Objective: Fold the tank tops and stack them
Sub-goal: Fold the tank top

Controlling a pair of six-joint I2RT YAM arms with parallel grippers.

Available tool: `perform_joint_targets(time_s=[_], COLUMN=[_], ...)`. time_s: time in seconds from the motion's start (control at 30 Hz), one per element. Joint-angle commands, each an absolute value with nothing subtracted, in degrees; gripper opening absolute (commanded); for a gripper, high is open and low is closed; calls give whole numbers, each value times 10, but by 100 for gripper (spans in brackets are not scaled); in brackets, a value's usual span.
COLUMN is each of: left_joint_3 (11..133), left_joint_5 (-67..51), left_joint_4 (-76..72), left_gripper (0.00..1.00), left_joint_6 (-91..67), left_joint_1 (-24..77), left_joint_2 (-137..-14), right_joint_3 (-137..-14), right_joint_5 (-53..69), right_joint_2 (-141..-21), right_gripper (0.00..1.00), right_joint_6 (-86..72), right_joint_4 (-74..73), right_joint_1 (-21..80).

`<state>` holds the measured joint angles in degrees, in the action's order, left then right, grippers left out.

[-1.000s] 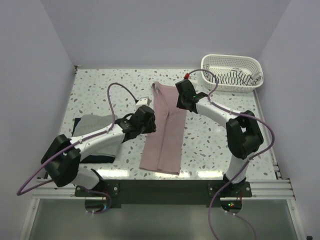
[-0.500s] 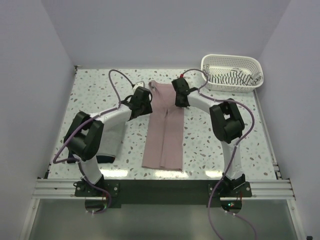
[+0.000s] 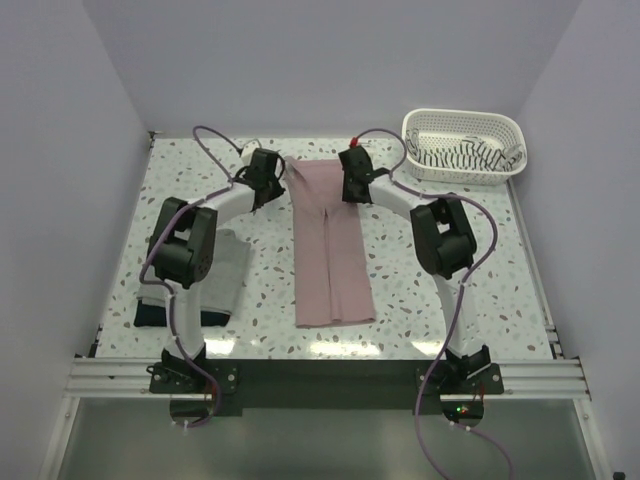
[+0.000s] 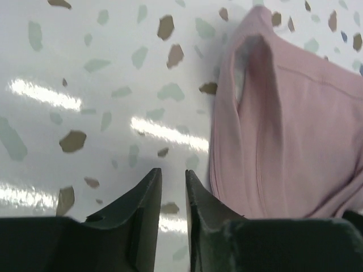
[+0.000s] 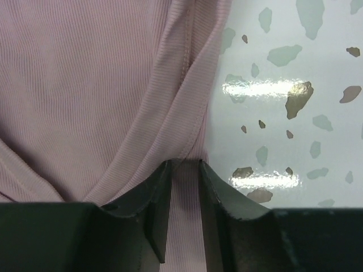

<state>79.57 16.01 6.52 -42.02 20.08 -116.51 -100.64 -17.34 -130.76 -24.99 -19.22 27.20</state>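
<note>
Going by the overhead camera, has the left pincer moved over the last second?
Yes. The left pincer moved toward the far edge of the table, from beside the middle of the pink tank top to its far left corner.

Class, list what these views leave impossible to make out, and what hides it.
Top view: left arm covers part of grey tank top, dark tank top.
Top view: basket lattice hides part of striped tank top.
Right wrist: whether fingers pinch pink tank top.
</note>
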Motion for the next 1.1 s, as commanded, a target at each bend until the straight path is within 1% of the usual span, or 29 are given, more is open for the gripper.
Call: perform_joint_targets(time_s=[0.0, 0.13, 0.23, 0.5, 0.53, 0.77, 1.07], left_joint_3=[849, 885, 924, 992, 998, 1047, 1110], left_joint_5=[172, 174, 167, 119, 113, 76, 68], left_joint_4=[33, 19, 25, 9, -12, -34, -28], left_gripper=[25, 18, 17, 17, 17, 18, 19], left_joint_6=[-427, -425, -420, -413, -411, -412, -404], left_joint_1=[178, 164, 157, 157, 157, 162, 181], left_joint_2=[-1201, -1231, -1265, -1324, -1328, -1361, -1405], right_joint_3=[-993, -986, -980, -963, -962, -955, -941], right_joint_5=[-155, -156, -154, -151, -151, -148, -154], right_joint_2=[-1261, -1226, -1203, -1158, -1153, -1143, -1151], right_gripper=[31, 33, 33, 33, 33, 33, 33], right_joint_6=[-244, -247, -250, -251, -252, -252, -254], right_joint_4=[-183, -175, -173, -164, -163, -161, -150], right_joint_1=[269, 268, 268, 265, 263, 260, 249])
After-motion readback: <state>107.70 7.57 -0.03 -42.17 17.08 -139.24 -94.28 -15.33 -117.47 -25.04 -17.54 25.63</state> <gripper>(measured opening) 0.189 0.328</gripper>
